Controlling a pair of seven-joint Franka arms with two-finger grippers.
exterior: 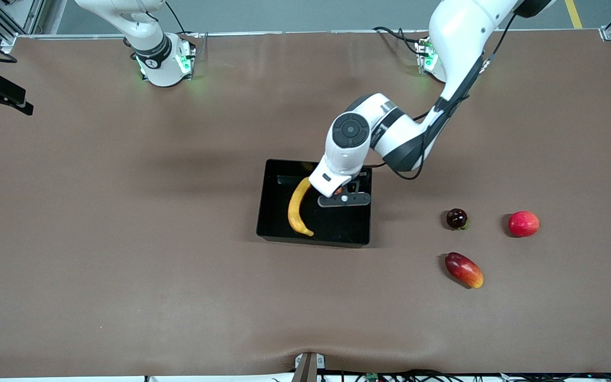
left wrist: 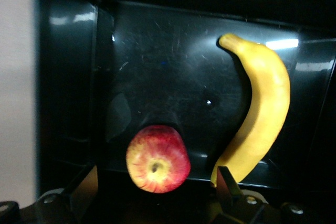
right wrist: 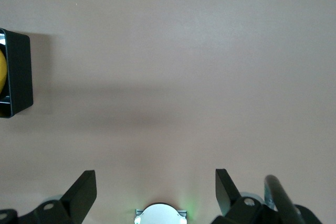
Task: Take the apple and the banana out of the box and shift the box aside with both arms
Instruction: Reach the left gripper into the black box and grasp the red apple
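In the left wrist view the apple [left wrist: 158, 158] lies on the floor of the black tray [left wrist: 68, 77], low in the frame, between the left gripper [left wrist: 157, 187] jaws, which stand wide and touch nothing. The banana [left wrist: 260, 106] lies in the tray beside it, at right of frame. In the front view, centre of frame, the left arm's wrist hides the apple and the banana's upper tip. The right gripper [right wrist: 156, 190] waits with jaws wide over bare worktop [right wrist: 184, 66]; only a tray corner shows at that frame's left edge
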